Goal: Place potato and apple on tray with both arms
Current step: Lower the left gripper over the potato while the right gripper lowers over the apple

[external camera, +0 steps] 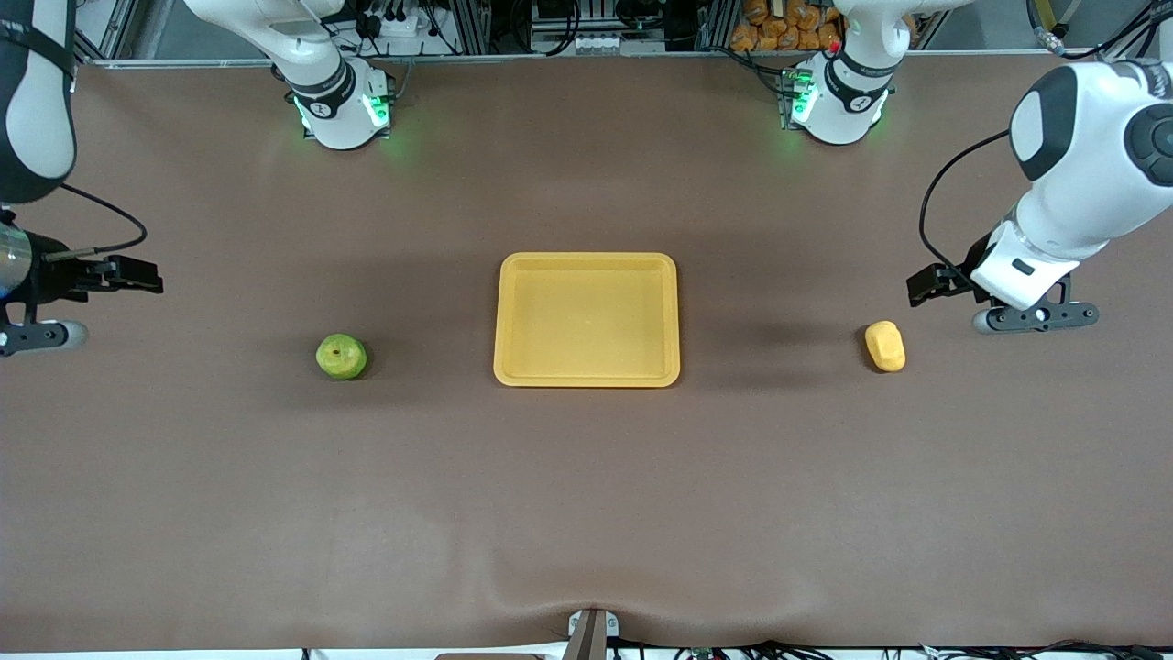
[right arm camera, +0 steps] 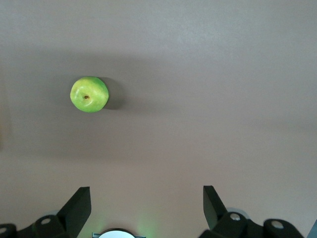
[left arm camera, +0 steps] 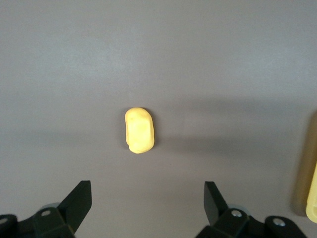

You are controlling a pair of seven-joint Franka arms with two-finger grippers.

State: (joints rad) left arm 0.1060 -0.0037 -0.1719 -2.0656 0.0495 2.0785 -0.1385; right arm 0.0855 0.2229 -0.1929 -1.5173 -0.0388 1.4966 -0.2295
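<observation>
The yellow-orange tray (external camera: pixel 502 321) lies empty at the middle of the table. The green apple (external camera: pixel 341 356) sits on the table toward the right arm's end; the right wrist view shows it (right arm camera: pixel 89 94) with its stem dimple up. The pale yellow potato (external camera: pixel 884 346) lies toward the left arm's end and also shows in the left wrist view (left arm camera: pixel 139 130). My left gripper (external camera: pixel 1034 317) (left arm camera: pixel 147 191) hangs open and empty above the table beside the potato. My right gripper (external camera: pixel 37 335) (right arm camera: pixel 146 193) hangs open and empty above the table's end, well apart from the apple.
The two green-lit arm bases (external camera: pixel 344 110) (external camera: pixel 834 101) stand along the table's edge farthest from the front camera. The tray's rim (left arm camera: pixel 313 198) shows at the border of the left wrist view. The brown table (external camera: pixel 586 495) is bare around the three objects.
</observation>
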